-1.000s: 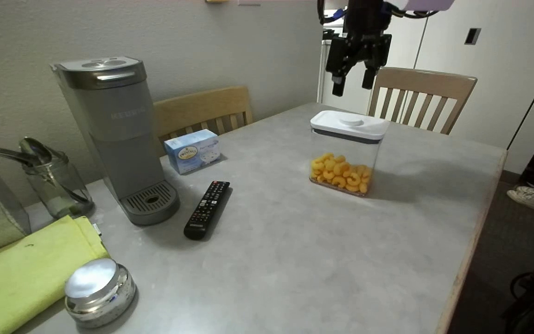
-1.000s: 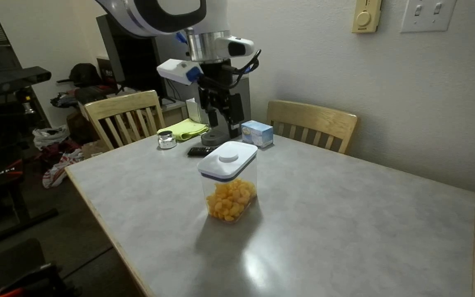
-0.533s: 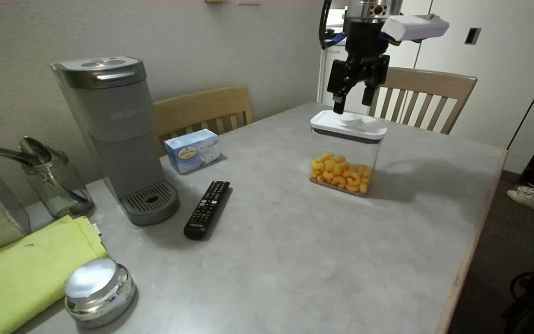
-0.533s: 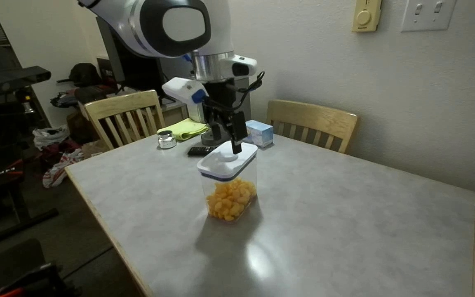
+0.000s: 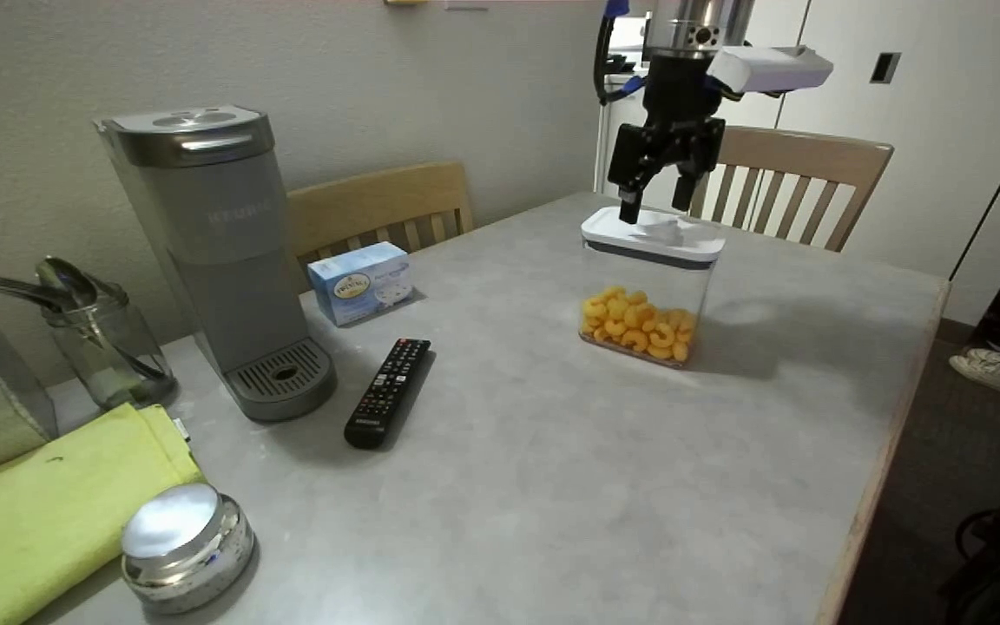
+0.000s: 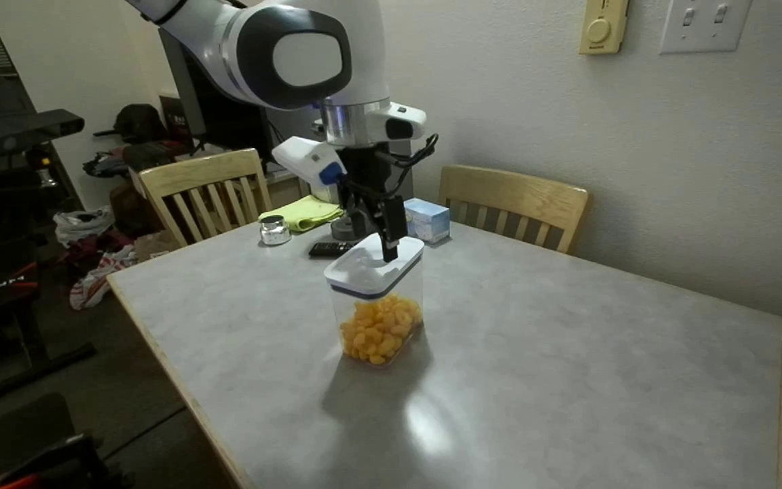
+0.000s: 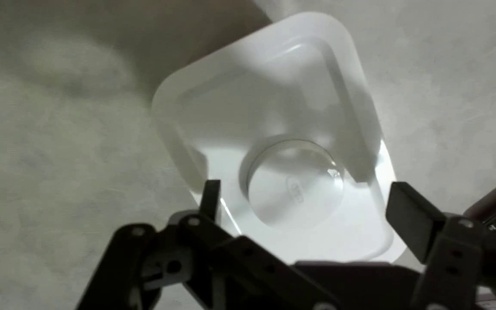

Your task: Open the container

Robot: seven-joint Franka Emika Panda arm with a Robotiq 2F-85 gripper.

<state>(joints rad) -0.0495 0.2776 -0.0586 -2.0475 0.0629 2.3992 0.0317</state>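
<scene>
Plain wall [image 6: 567, 115] behind grey tabletop [image 5: 552, 503]. Container [image 5: 649, 278] upright on the tabletop, white lid [image 7: 248, 116] on, below the gripper [image 5: 656, 205]. Wrist view: round button [image 7: 295, 185] between the fingertips [image 7: 411, 219], lid's long axis roughly crosswise to their line; a coming press likely turns on that alignment. Jaws spread wide, gripping nothing; lid contact: cannot tell.

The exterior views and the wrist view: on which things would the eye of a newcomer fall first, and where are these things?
Probably first on the clear container, upright on the grey table, with bright orange-yellow snacks visible inside. Next, perhaps, on the black gripper, open over the white lid. Then maybe the yellow cloth, at the lower left of an exterior view.
</scene>
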